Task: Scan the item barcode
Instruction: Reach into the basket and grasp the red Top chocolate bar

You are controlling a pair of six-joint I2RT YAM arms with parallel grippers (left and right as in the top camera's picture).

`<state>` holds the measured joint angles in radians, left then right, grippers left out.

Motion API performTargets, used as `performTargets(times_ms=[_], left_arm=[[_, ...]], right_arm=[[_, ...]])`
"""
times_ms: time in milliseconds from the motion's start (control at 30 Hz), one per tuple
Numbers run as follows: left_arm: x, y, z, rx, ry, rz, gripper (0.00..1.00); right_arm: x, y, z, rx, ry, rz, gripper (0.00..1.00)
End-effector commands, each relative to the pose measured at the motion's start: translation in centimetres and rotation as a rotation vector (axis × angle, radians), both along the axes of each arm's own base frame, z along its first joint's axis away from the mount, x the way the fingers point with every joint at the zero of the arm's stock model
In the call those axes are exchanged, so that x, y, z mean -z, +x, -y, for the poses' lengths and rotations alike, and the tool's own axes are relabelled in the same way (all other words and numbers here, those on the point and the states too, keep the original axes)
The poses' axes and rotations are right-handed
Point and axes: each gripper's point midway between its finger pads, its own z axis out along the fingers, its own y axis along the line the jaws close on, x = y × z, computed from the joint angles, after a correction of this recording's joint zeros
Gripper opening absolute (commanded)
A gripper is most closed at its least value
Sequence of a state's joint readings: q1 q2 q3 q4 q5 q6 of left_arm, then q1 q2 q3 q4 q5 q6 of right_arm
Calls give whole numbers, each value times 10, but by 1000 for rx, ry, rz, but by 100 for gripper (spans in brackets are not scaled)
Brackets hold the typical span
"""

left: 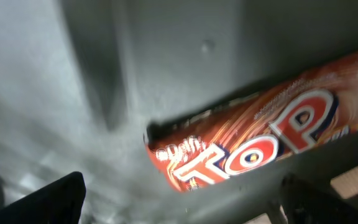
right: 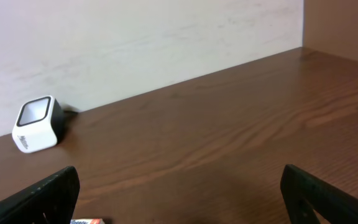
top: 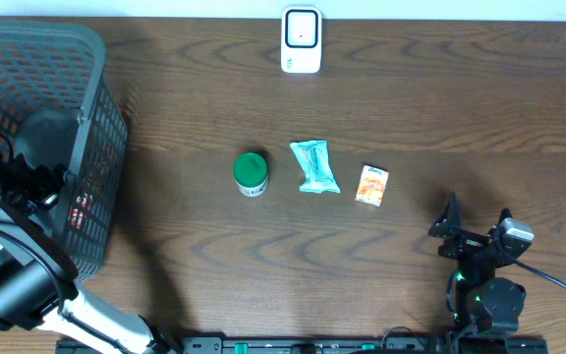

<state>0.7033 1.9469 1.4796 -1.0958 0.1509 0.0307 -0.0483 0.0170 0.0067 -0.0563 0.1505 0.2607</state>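
Wrapper seemingly orange-red, green lid, teal packet

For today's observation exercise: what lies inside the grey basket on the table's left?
An orange-red TOP snack bar lies inside the basket, below the open left gripper. The left arm covers much of the inside from overhead; anything else is hidden.

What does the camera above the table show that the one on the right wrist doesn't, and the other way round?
Only overhead: the dark mesh basket, the green-lidded jar, the teal packet and the small orange box. Only the right wrist: more than a thin strip of the pale wall behind the table, plus a sliver at its bottom edge, too small to identify. Both: the white barcode scanner, the brown wooden table and the open right hand.
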Motion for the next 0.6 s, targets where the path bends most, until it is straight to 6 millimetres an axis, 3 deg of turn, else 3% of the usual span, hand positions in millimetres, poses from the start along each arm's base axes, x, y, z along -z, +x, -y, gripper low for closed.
performTargets(times_ms=[0,400,567], left_arm=[[10,-1,0,24,3,-9,99],[29,15,14,141,35,28,97],[30,13,11,163,83,-12,59]], right_arm=[[0,0,1,6,12,3,99],[0,0,1,6,12,3,99],[0,0,1,6,12,3,99]])
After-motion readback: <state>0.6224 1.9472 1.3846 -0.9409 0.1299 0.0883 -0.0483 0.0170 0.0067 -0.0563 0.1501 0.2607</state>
